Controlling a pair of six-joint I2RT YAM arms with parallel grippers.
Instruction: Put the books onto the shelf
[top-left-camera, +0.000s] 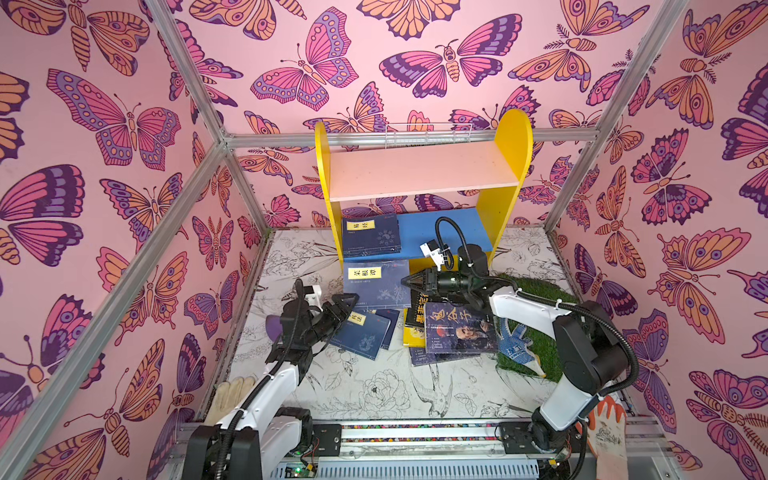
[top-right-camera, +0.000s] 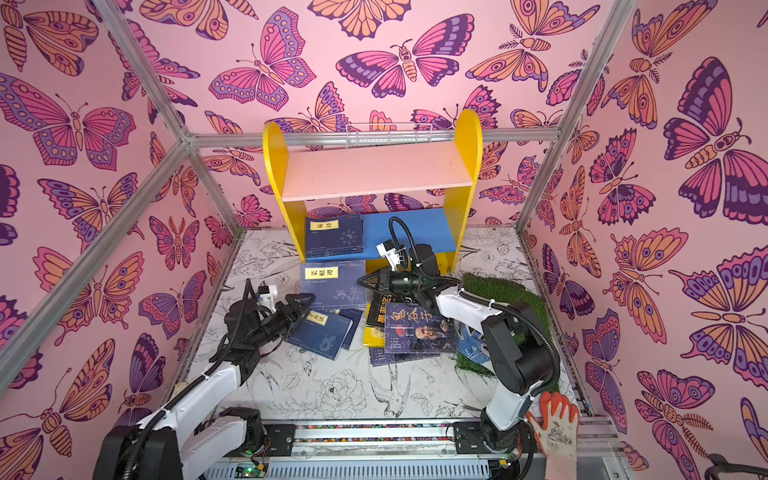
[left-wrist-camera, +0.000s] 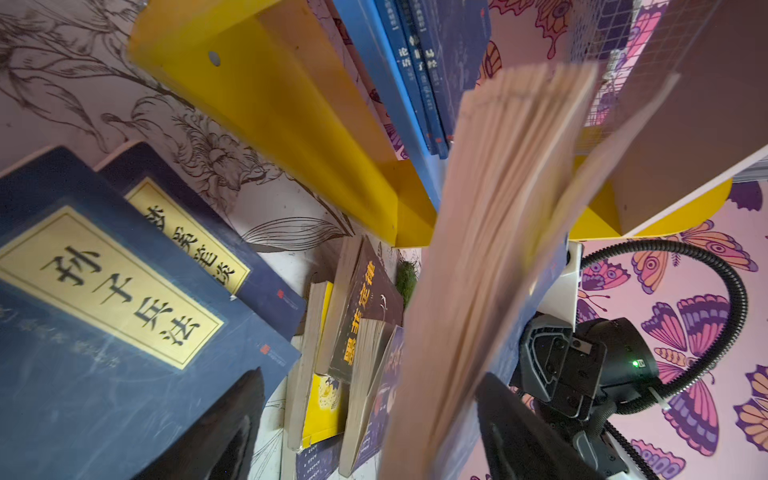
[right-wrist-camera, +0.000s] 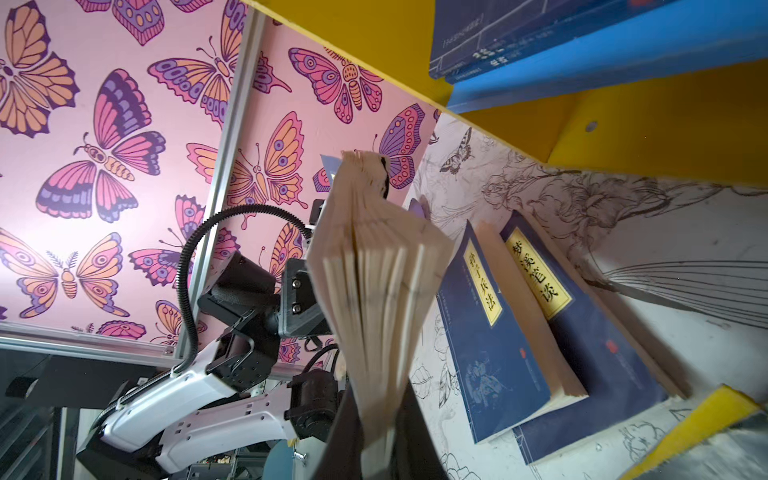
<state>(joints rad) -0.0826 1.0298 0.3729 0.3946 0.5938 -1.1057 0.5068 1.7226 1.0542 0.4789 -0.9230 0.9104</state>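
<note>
One navy book (top-left-camera: 376, 284) hangs before the shelf (top-left-camera: 419, 172), cover up, long side nine-to-three, right pincer (top-left-camera: 406, 281) clamped on its three-o'clock edge. Left pincer (top-left-camera: 349, 305) gapes apart; three books (left-wrist-camera: 417, 83) lie shelved.

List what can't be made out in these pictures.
Right wrist view: held navy paperback shows only blurred, fanned pages.
Both top views: dark paperback, title covered by the old-man portrait book.
Both top views: blue dotted glove, partly behind the right arm.
Both top views: white wire basket, mostly behind the pink shelf board.

Navy book (top-left-camera: 376, 289) label: 菜根谭
</note>
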